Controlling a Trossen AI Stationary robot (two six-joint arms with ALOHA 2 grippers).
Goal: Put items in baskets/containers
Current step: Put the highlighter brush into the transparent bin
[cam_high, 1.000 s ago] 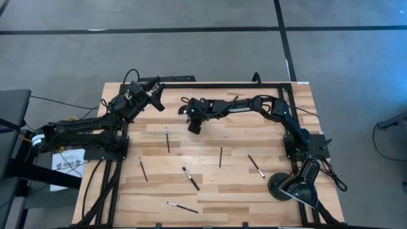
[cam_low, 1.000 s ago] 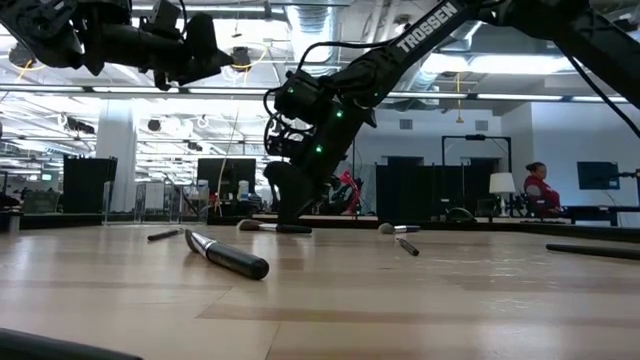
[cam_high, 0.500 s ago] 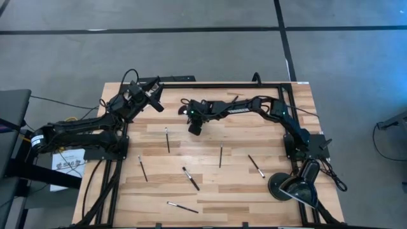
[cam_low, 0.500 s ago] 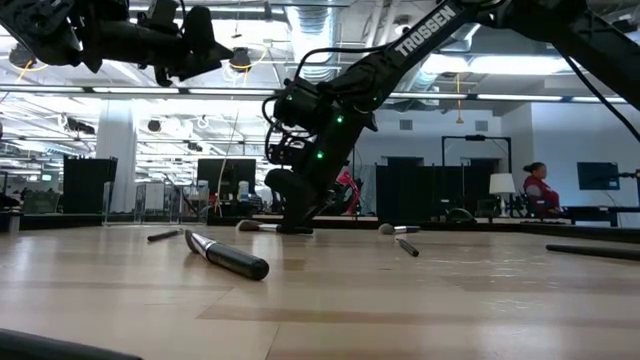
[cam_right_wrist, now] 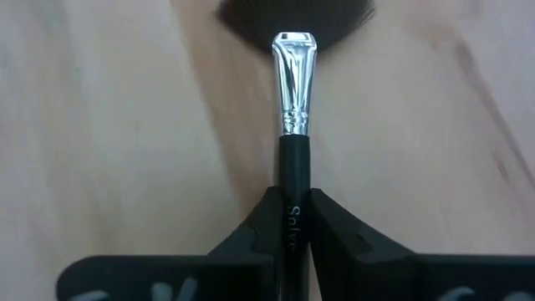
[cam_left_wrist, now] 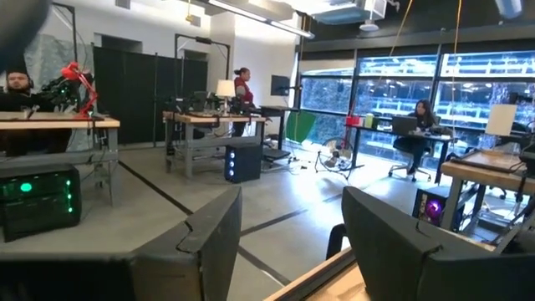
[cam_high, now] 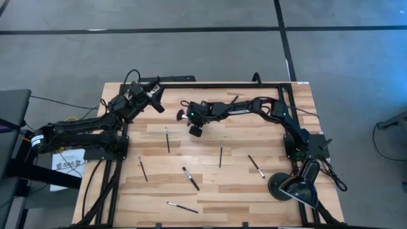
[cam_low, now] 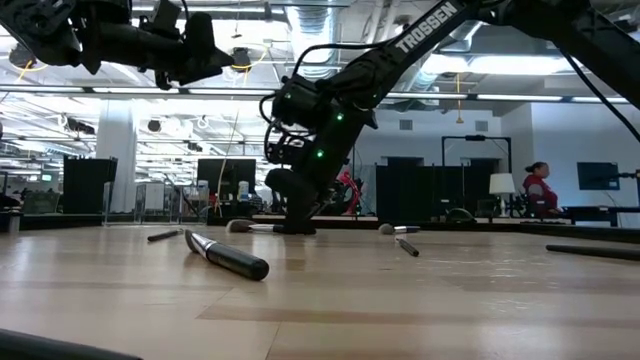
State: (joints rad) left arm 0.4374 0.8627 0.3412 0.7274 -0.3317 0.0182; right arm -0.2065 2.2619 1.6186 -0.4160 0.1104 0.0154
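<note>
Above the wooden table point(cam_high: 267, 191), the left gripper point(cam_high: 154, 95) hovers near the far edge with fingers spread, while the right gripper point(cam_right_wrist: 294, 219) clamps the fan brush point(cam_right_wrist: 293, 92) at the table's middle.

A pale, planked wooden table top point(cam_high: 210, 184) sits on a grey concrete floor point(cam_high: 191, 44) crossed by dark seam lines. Near the table's right front corner stands a round black lamp base point(cam_high: 283, 185). Just off the left edge lies a white printed sheet of paper point(cam_high: 67, 164). Beyond the table — an open workshop with wooden workbenches point(cam_left_wrist: 58, 124), a white-shaded desk lamp point(cam_left_wrist: 225, 88), a seated person point(cam_left_wrist: 418, 117) by tall windows, and another person in red point(cam_low: 538, 190) farther back.
</note>
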